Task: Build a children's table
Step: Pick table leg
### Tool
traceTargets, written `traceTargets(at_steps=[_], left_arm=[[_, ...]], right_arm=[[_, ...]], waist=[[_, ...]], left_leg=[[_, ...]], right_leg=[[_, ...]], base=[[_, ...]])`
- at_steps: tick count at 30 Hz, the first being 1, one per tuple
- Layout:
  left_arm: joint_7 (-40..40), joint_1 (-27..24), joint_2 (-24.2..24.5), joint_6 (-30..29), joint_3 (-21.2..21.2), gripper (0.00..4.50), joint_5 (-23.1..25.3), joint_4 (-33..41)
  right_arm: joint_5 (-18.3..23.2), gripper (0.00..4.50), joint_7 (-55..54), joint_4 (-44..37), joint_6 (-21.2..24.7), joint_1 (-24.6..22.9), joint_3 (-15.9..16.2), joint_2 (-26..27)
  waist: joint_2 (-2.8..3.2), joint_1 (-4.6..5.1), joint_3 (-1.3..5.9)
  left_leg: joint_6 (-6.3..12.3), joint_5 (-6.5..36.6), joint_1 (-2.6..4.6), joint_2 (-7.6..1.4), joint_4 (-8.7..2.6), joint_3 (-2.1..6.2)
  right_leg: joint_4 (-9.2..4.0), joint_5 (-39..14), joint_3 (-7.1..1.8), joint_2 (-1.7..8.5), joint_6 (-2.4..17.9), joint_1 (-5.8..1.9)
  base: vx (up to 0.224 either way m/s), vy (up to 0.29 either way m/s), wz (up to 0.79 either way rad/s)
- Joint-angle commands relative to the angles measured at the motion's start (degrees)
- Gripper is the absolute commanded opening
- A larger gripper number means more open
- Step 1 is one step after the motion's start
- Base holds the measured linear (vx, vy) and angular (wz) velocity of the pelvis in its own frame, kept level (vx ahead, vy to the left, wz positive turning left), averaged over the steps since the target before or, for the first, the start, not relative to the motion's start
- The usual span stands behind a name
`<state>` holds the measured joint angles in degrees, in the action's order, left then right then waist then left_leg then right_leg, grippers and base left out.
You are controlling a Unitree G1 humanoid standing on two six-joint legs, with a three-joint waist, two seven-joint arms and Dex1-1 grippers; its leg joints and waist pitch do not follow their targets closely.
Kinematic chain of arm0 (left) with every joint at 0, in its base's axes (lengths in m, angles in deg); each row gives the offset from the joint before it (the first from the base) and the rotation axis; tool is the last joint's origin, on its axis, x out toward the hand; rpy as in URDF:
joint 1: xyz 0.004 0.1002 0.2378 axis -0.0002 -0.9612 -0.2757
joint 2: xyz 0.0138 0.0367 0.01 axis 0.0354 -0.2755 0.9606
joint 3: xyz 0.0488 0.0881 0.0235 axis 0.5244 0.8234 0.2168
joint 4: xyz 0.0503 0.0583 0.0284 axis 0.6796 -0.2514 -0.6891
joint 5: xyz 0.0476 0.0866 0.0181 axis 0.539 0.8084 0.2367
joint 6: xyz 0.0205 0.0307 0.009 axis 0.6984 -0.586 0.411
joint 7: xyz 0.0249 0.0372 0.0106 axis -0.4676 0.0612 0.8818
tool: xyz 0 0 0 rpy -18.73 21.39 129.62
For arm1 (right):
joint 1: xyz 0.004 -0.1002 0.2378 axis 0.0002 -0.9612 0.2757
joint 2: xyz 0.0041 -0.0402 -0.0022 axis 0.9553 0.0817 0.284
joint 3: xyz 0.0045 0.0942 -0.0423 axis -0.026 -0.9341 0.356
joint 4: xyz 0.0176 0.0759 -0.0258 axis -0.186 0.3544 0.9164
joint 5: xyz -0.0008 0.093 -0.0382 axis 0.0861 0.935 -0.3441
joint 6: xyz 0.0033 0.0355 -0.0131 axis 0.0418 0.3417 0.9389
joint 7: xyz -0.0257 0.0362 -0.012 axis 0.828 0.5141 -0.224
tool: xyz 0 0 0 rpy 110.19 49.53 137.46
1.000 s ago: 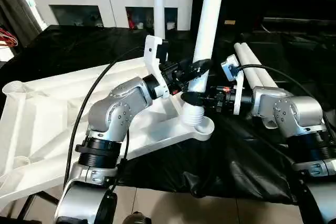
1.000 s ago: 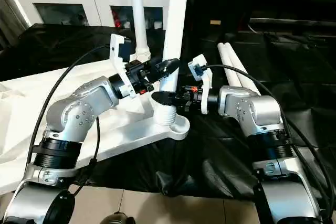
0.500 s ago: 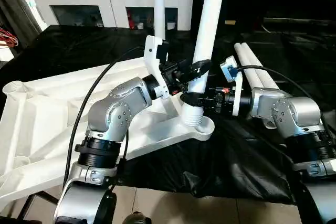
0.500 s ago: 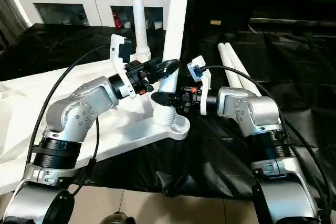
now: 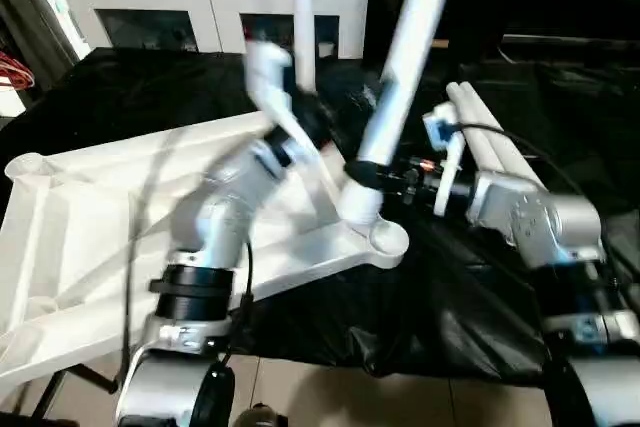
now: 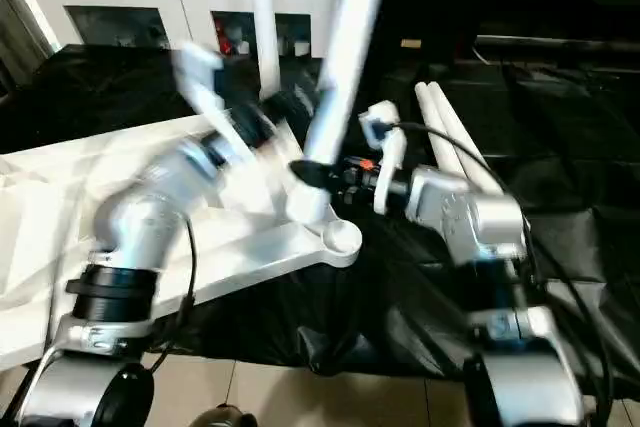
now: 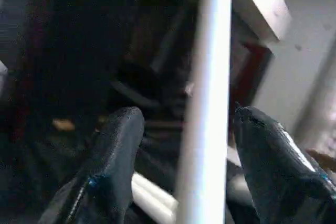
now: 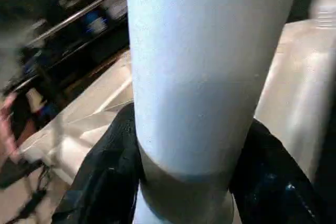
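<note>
**Inspector:** State of the table top and the leg in hand.

**Assistant:** The table top [image 5: 90,217] lies underside up on the black cloth [image 5: 470,297], ribs showing. One leg [image 5: 303,7] stands upright in a far corner. The second leg [image 5: 405,57] has its lower end just beside the near corner socket [image 5: 385,240] — its long axis leans up and away toward the robot's right, not square to the top.

**Inspector:** Grippers?

**Assistant:** The right gripper [image 5: 362,173] is clamped on the leaning leg low down, just above its flared end; in the right wrist view both fingers [image 8: 105,182] wrap the tube. The left gripper [image 7: 181,156] is spread wide, its fingers apart on either side of a thin white tube without touching it. The left arm is blurred in the head views.

**Inspector:** What does the next move turn on?

**Assistant:** In my judgement, the tilt. The right arm is nearer and carries the leg; the axis must come upright over the socket before pressing. Two spare legs [image 5: 490,142] lie behind the right forearm.
</note>
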<state>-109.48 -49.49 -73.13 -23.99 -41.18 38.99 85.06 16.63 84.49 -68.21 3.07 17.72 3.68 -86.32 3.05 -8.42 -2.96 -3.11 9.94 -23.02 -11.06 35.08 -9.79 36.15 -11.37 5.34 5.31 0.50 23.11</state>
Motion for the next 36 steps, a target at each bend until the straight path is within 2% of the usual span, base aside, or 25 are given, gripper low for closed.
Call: traceTargets(at_steps=[1,2,3,5,7,8,11,13,15,18,21,22,24,28,31,36], left_arm=[[-1.3,-4.3,4.2,-2.9,3.0,3.06,2.9,5.7],[-2.4,-5.7,5.8,-4.0,4.3,3.06,3.6,7.1],[-3.4,-6.8,7.2,-4.7,5.5,3.06,4.3,8.2],[-6.4,-9.8,12.1,-4.3,10.5,3.06,8.8,9.3],[-7.4,-11.0,13.9,-3.7,12.4,3.06,10.5,9.7],[-10.6,-14.3,18.0,-2.5,17.0,3.06,13.8,9.5],[-13.8,-19.7,23.5,-1.8,24.3,3.06,18.6,8.5],[-14.1,-20.1,24.2,-1.4,25.8,3.06,19.8,7.3],[-13.7,-20.0,24.0,-2.8,26.3,3.06,20.2,6.0],[-13.4,-19.2,23.9,-3.9,26.9,3.06,21.0,3.9],[-14.2,-18.3,24.0,-3.9,27.5,3.06,21.8,1.6],[-14.4,-18.0,24.0,-4.0,27.7,2.88,22.0,0.9],[-14.5,-17.7,23.6,-5.3,27.3,2.70,21.5,0.4],[-14.2,-17.0,23.0,-7.7,26.7,2.32,20.8,-0.3],[-13.5,-16.5,22.4,-8.9,26.6,2.11,21.2,-1.2],[-13.5,-15.8,21.8,-9.6,26.6,1.69,21.6,-2.2]], right_arm=[[-0.8,1.89,-5.6,-3.4,-3.6,-2.1,-2.8,1.0],[-1.5,1.89,-7.1,-4.0,-4.4,-2.9,-3.2,1.2],[-2.0,1.89,-8.1,-4.5,-4.8,-3.4,-3.5,1.3],[-3.9,1.89,-9.8,-6.1,-6.4,-5.0,-3.5,0.9],[-4.6,1.89,-10.3,-6.8,-7.1,-5.6,-3.5,0.9],[-5.2,1.89,-11.3,-9.2,-8.3,-7.4,-3.9,1.0],[-7.1,1.89,-13.9,-14.5,-9.9,-11.6,-3.2,0.6],[-7.8,1.89,-14.6,-15.9,-9.7,-12.6,-2.5,0.2],[-8.3,1.89,-15.4,-17.1,-9.4,-13.5,-1.9,0.0],[-8.6,1.89,-15.4,-18.2,-9.1,-14.1,-1.3,0.0],[-9.3,1.89,-15.7,-19.2,-8.9,-14.9,-0.2,0.0],[-9.5,1.89,-15.9,-19.5,-8.8,-15.2,0.2,-0.1],[-9.6,1.89,-15.9,-19.7,-8.6,-15.4,0.9,-0.1],[-9.8,1.89,-16.1,-19.5,-8.4,-15.2,1.7,0.1],[-10.0,1.89,-16.3,-19.0,-8.3,-14.7,2.0,0.4],[-10.8,1.89,-16.1,-17.6,-8.9,-14.2,2.9,0.5]], waist=[[-0.44,-0.26,4.92],[-0.67,-0.05,4.86],[-0.60,0.02,4.85],[-0.24,0.17,4.64],[-0.02,0.26,4.56],[0.10,0.26,4.41],[0.33,0.64,4.39],[0.49,0.73,4.46],[0.50,0.81,4.35],[0.39,0.99,4.12],[0.05,1.31,3.74],[0.07,1.50,3.73],[0.01,1.85,3.86],[-0.37,2.05,4.00],[-0.31,2.11,4.08],[-0.30,2.11,4.13]], left_leg=[[2.74,3.2,1.00,-1.83,-3.16,0.59],[2.48,3.0,0.93,-2.15,-3.44,0.74],[2.28,3.1,0.98,-2.03,-3.48,0.71],[1.08,5.7,1.35,-1.79,-3.63,0.50],[-0.05,7.9,1.55,-1.93,-3.95,0.63],[-0.60,9.4,1.56,-2.00,-4.24,0.78],[-1.36,10.3,1.57,-1.94,-4.43,0.82],[-1.66,10.3,1.72,-1.81,-4.37,0.69],[-2.16,11.9,1.79,-1.82,-4.54,0.67],[-2.25,14.3,1.69,-1.72,-4.71,0.75],[-2.28,16.6,1.80,-1.51,-4.86,0.73],[-2.34,16.6,1.85,-1.49,-4.94,0.80],[-2.36,16.3,1.86,-1.51,-4.93,0.86],[-1.38,13.6,1.61,-1.54,-4.77,0.71],[-0.80,11.9,1.52,-1.49,-4.65,0.60],[-0.57,11.5,1.60,-1.53,-4.59,0.56]], right_leg=[[-3.45,-2.0,-2.62,3.33,12.2,-3.53],[-3.31,-2.5,-2.66,3.37,11.0,-3.40],[-3.35,-3.1,-2.61,3.25,10.7,-3.36],[-4.11,-7.5,-2.70,3.01,9.4,-2.97],[-4.34,-9.8,-2.74,3.04,8.4,-2.89],[-4.54,-11.1,-2.75,3.03,7.7,-2.80],[-4.44,-10.6,-2.96,2.90,6.4,-2.70],[-4.40,-9.6,-3.00,2.77,6.9,-2.56],[-4.57,-10.6,-3.01,2.86,7.6,-2.57],[-4.93,-14.0,-2.99,3.01,7.3,-2.65],[-5.67,-19.7,-3.02,3.12,5.7,-2.55],[-5.83,-20.9,-3.06,3.12,5.1,-2.49],[-5.78,-20.7,-3.07,3.15,5.1,-2.52],[-5.39,-17.2,-3.11,3.09,6.7,-2.62],[-5.23,-15.2,-3.13,3.00,7.2,-2.69],[-5.10,-13.8,-3.13,2.98,8.0,-2.74]], base=[[0.000,0.000,0.00],[0.000,0.000,0.00],[0.000,0.000,0.00],[0.000,0.000,0.00],[0.000,0.000,0.00],[0.000,0.000,0.00],[0.000,0.000,0.00],[0.000,0.000,0.00],[0.000,0.000,0.00],[0.000,0.000,0.00],[0.000,0.000,0.00],[0.000,0.000,0.00],[0.000,0.000,0.00],[0.000,0.000,0.00],[0.000,0.000,0.00],[0.000,0.000,0.00]])
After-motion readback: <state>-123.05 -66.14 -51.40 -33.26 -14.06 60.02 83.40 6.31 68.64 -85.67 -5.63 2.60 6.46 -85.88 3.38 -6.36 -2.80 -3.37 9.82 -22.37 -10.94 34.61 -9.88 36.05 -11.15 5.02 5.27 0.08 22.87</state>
